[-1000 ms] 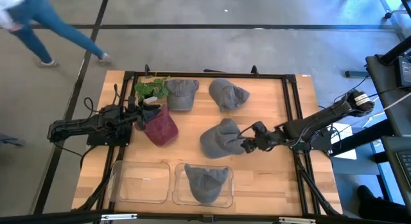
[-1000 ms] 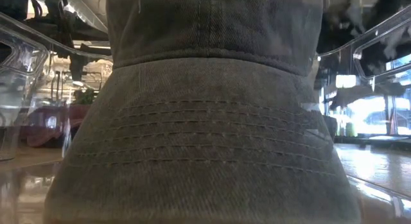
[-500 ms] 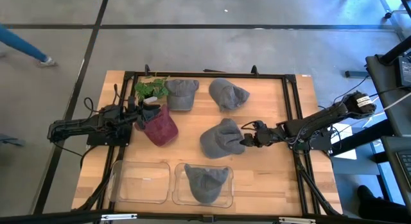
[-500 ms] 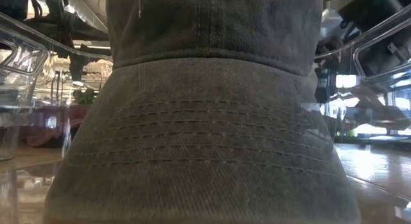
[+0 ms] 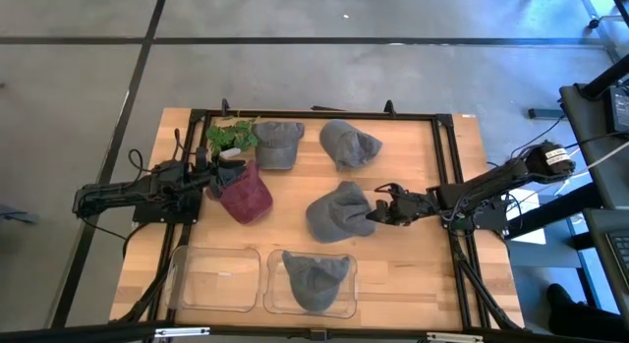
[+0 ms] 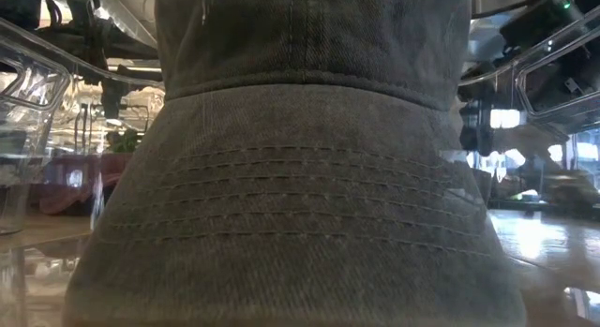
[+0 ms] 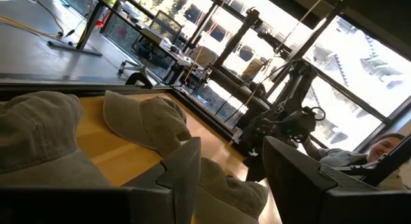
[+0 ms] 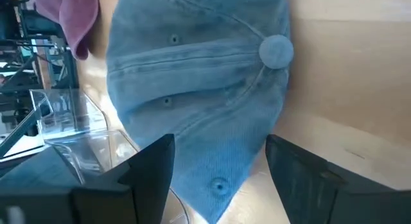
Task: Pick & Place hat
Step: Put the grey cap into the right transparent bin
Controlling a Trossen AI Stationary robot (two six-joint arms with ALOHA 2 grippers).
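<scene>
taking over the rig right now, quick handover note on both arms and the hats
Right end effector: open, at the edge of the grey hat in mid-table, not gripping it.
Left end effector: open, waiting by the maroon hat.
Done: one grey hat in the right bin.
Left: left bin holds no hat; two grey hats at the far edge, the mid-table one and the maroon one remain.

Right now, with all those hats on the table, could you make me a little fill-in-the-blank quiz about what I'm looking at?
1. The right gripper is open beside the middle grey hat, while the left gripper waits by the ____ hat.
2. The number of clear bins at the table's front edge is ____.
3. The right clear bin holds a grey ____.
4. Near the left gripper stands a small green ____.

Missing words: maroon; two; hat; plant
</scene>
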